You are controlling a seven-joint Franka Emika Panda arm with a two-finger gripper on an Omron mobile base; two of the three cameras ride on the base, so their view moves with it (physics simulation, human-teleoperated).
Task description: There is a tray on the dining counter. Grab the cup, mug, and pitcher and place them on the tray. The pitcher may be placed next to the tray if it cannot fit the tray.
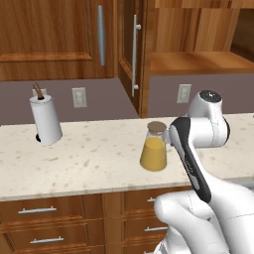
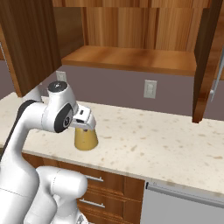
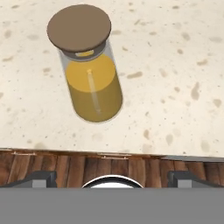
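Item: pitcher (image 1: 155,149). Clear conical glass carafe, orange liquid filling roughly its lower two thirds, round brown cork-like lid (image 3: 79,27) sitting on top. It is standing upright on a beige speckled counter (image 1: 94,158) backed by a wall, near the front edge. In the hand view it is lying toward 11 o'clock from the frame centre, with the lid at its far end.

Item: gripper (image 3: 112,178). Two dark fingertips (image 3: 37,178) are showing at 7 and 5 o'clock of the hand view, standing wide apart with nothing between them. The hand is hovering above the counter's front edge, apart from the pitcher. In the right base view the white wrist is sitting directly in front of the pitcher's upper part, hiding the lid.

Item: paper towel roll (image 1: 45,120). White, upright on a dark holder, standing well apart from the pitcher at about 9 o'clock in the left base view.

Item: wall outlets (image 1: 79,97). Pale plates on the grey backsplash.

Item: wooden drawers (image 1: 49,225). Metal handles, running beneath the counter.

Item: wooden cabinets (image 1: 59,34). Long metal handles, hanging above.
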